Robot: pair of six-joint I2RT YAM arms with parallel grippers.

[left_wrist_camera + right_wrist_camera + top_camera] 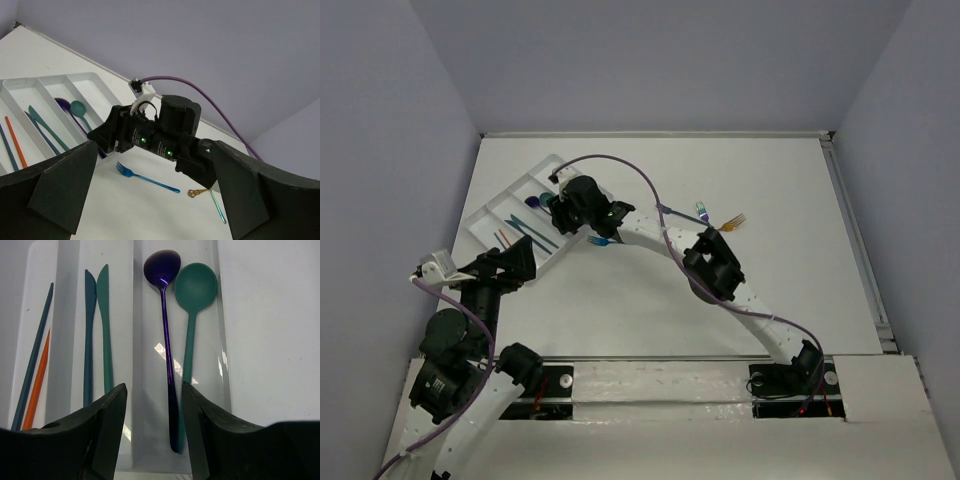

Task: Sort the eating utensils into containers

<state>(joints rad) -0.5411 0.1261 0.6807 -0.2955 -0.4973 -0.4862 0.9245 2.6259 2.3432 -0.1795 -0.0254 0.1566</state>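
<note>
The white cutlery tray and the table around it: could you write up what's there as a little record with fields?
Tray: white, long parallel compartments
Spoon compartment: purple spoon, teal spoon
Next compartment: blue knife, teal knife
Third compartment: thin blue piece, thin orange piece, type unclear
Loose on table: blue fork, orange-brown fork, teal piece
Right claw: open, empty, over the spoon compartment
Left claw: open, empty
</note>
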